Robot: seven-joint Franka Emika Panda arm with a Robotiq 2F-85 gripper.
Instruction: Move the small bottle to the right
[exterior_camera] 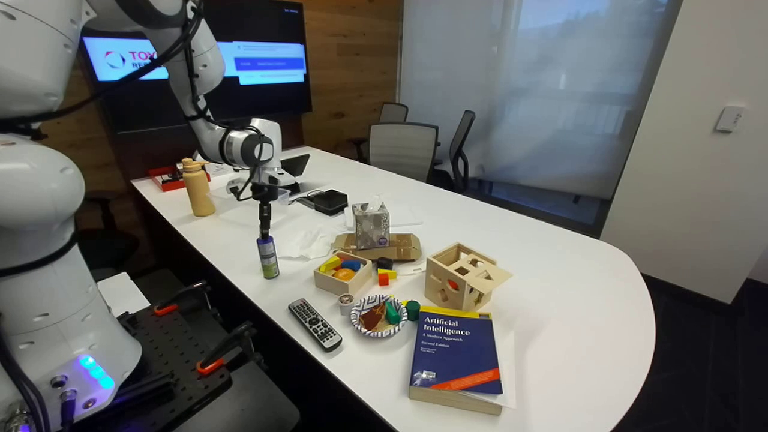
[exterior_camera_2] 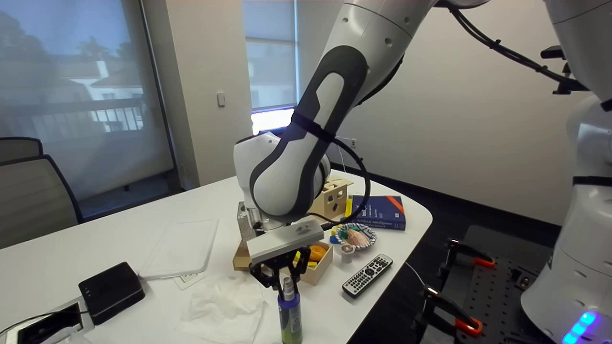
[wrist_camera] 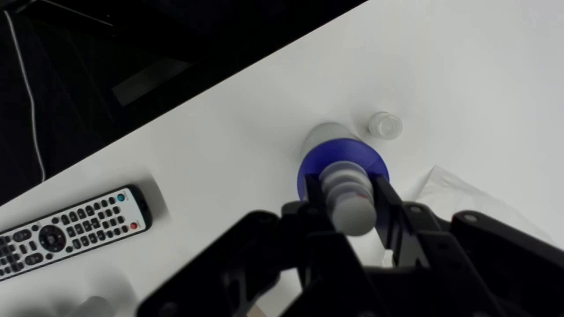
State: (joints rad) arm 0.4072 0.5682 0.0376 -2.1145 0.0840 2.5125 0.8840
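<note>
Small bottle (exterior_camera: pixel 268 258): in an exterior view, held upright close to the edge of the white table (exterior_camera: pixel 570 270), violet above and green lower down.
Gripper (exterior_camera: pixel 264 234): right over it, pointing down, clamped on its top.
Tan-orange bottle (exterior_camera: pixel 198 188): farther along that edge, well apart.
Wooden box (exterior_camera: pixel 330 282): nearby, coloured blocks in it.
Spray nozzle (exterior_camera_2: pixel 288 288): in an exterior view, pale, caught in the grip.
Bottle's base: whether it touches the table, I can't tell.
Crumpled white sheet (exterior_camera_2: pixel 222 306): on the table just beside the bottle.
Fingers (wrist_camera: pixel 387 196): in the wrist view, black, one against each side of the nozzle.
Small clear piece (wrist_camera: pixel 385 125): round, just beside the bottle, apart from it.
Remote control (wrist_camera: pixel 72 235): well apart from the bottle.
</note>
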